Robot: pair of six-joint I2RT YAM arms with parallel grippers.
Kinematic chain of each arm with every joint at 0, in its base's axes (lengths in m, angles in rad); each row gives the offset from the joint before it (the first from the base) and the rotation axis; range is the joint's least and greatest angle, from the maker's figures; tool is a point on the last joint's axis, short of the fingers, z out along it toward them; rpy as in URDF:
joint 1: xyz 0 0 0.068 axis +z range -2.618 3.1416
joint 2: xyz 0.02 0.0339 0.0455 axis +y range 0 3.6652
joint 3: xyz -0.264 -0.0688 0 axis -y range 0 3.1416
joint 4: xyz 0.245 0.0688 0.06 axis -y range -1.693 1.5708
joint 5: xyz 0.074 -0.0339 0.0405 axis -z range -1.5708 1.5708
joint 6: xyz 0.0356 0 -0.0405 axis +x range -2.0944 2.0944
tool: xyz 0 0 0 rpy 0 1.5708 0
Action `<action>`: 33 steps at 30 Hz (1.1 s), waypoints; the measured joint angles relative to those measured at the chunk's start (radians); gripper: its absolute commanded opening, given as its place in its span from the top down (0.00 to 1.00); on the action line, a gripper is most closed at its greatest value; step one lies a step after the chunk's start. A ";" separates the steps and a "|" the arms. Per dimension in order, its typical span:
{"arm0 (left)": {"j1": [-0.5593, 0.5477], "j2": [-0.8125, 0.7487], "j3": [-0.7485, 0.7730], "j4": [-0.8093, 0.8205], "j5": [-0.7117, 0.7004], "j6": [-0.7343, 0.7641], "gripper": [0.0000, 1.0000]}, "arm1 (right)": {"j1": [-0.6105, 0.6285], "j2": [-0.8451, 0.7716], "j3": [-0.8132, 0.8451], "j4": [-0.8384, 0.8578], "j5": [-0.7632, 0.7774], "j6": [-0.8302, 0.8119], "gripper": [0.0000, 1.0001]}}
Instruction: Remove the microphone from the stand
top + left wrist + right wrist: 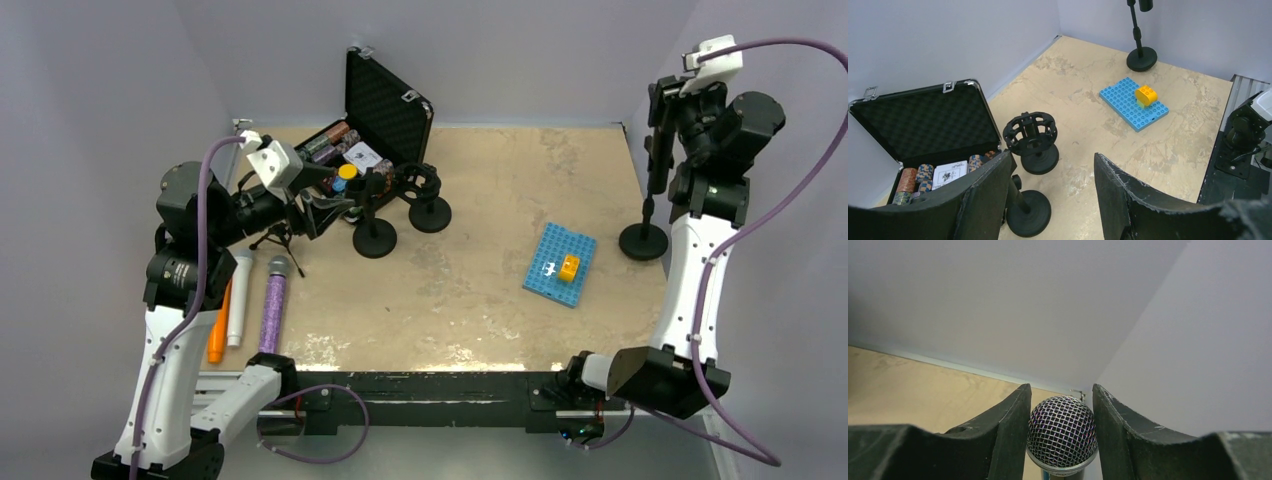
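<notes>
A microphone with a silver mesh head (1062,431) sits between my right gripper's fingers (1013,430), which press on both sides of the head. In the top view my right gripper (660,115) is raised at the far right, with the dark microphone body (655,170) hanging under it, straight above the black round-based stand (643,241). I cannot tell whether the body still sits in the stand's clip. The stand also shows in the left wrist view (1141,57). My left gripper (1053,167) is open and empty, high over the table by the case.
An open black case (388,112) with chips stands at the back. Two more black stands (375,238) (430,212) are by my left gripper. A purple microphone (273,300), a white one (240,300) and an orange tool (217,335) lie at left. A blue brick plate (560,263) carries a yellow brick.
</notes>
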 measured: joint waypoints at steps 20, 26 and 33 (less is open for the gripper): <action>0.040 0.007 -0.001 -0.004 -0.003 0.000 0.35 | 0.085 0.109 0.087 0.015 -0.285 0.049 1.00; 0.043 0.007 -0.002 -0.011 -0.003 0.003 0.34 | 0.097 0.166 0.151 0.006 -0.323 0.049 1.00; 0.045 0.008 -0.007 -0.015 -0.003 0.004 0.34 | 0.097 0.105 0.020 -0.027 -0.353 0.029 0.81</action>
